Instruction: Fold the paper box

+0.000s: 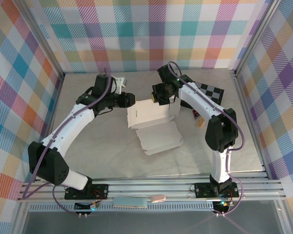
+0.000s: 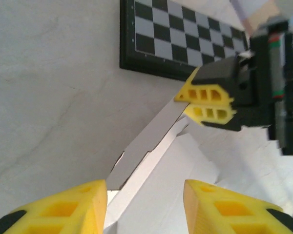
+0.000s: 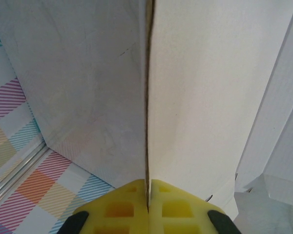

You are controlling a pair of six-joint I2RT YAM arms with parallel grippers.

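Note:
The white paper box (image 1: 156,129) lies partly folded in the middle of the table, its far panel raised. My right gripper (image 1: 154,99) is shut on the top edge of that raised flap (image 3: 200,87), the thin cardboard edge clamped between the yellow pads (image 3: 173,204). My left gripper (image 1: 132,101) hovers at the box's far left corner and is open. In the left wrist view its yellow fingers (image 2: 78,204) stand wide apart with the white panel (image 2: 151,161) beyond the gap. The right gripper (image 2: 188,103) shows there too, pinching the flap's tip.
A black-and-grey checkerboard (image 1: 210,90) lies at the back right, behind the right arm, seen again as the checkerboard (image 2: 185,39). A small red-and-black object (image 1: 197,117) rests near the right arm. A white piece (image 1: 118,79) sits on the left gripper's mount. Plaid walls enclose the table.

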